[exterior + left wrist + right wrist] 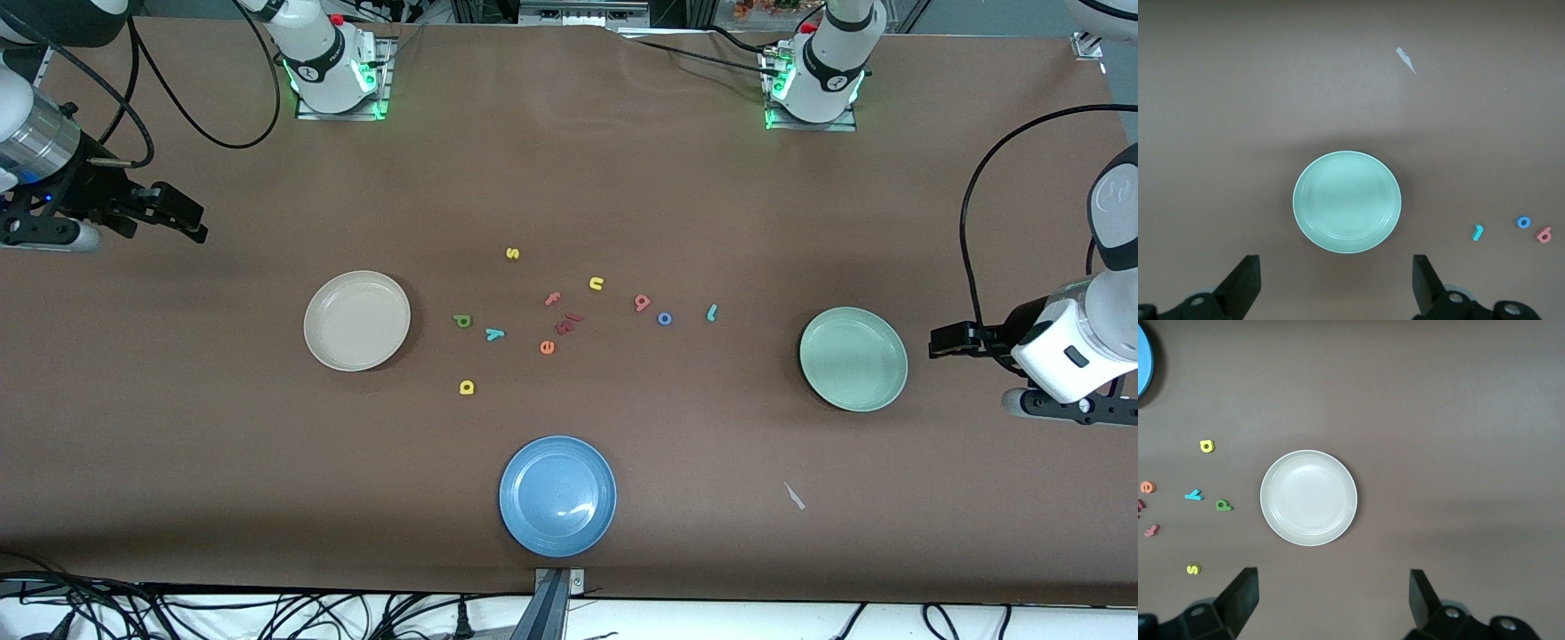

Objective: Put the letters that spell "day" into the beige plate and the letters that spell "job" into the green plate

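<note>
Between the beige plate (356,321) and the green plate (853,359), the tiny foam letters lie scattered on the brown table (569,178): green "d" (462,321), teal "y" (494,334), yellow "a" (467,387), pink "b" (642,303), blue "o" (664,318), teal "j" (711,312). Both plates are empty. The left gripper (1338,280) hangs wide over its table end, the right gripper (1335,597) likewise, neither holding anything.

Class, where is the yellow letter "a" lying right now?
The yellow "a" lies on the bare table, nearer the front camera than the green "d" and teal "y", between the beige plate and blue plate.
</note>
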`<state>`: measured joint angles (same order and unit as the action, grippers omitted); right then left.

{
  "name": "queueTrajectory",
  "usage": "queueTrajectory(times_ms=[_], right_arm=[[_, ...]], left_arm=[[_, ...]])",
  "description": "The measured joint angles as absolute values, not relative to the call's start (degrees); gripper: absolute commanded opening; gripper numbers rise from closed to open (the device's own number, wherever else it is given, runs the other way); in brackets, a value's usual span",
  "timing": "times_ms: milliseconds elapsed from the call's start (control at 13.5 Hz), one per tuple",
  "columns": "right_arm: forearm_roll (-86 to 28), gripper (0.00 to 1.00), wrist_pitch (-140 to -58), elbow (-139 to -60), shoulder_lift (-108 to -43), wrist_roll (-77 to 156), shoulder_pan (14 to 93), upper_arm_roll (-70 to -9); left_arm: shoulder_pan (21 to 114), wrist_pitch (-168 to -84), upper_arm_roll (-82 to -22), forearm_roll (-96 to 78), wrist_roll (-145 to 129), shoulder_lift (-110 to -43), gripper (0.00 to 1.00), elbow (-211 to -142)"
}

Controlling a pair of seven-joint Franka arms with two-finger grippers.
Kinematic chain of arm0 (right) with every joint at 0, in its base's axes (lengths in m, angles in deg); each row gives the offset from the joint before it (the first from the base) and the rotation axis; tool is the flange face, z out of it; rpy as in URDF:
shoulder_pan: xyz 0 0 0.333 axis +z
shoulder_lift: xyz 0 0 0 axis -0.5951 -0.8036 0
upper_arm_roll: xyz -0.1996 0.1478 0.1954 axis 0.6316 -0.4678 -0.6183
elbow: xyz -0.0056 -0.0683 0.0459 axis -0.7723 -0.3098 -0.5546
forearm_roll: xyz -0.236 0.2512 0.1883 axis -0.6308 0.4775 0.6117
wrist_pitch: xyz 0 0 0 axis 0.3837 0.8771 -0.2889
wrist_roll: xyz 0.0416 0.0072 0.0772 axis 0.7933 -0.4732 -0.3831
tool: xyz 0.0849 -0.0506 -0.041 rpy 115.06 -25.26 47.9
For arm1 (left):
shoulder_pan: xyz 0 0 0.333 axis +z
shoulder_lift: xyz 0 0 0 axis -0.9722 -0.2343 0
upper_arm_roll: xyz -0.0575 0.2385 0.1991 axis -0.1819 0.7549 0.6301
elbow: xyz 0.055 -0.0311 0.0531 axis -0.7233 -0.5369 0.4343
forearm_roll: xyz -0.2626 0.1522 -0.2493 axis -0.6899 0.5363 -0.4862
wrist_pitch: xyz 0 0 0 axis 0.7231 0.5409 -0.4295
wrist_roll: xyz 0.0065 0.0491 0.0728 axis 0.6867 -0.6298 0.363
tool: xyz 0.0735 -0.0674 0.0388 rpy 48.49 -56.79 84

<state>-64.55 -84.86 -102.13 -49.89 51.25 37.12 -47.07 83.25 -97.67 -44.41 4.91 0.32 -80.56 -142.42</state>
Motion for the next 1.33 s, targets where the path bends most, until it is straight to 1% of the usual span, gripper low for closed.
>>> queueTrajectory(times_ms=[1331], right_arm=[[-64.55, 1.00, -85.67, -102.00, -50.15, 51.39, 37.12, -47.33]], left_arm=[[83.25, -97.68, -44.41, 4.91, 0.31, -80.56, 1.00, -142.42]])
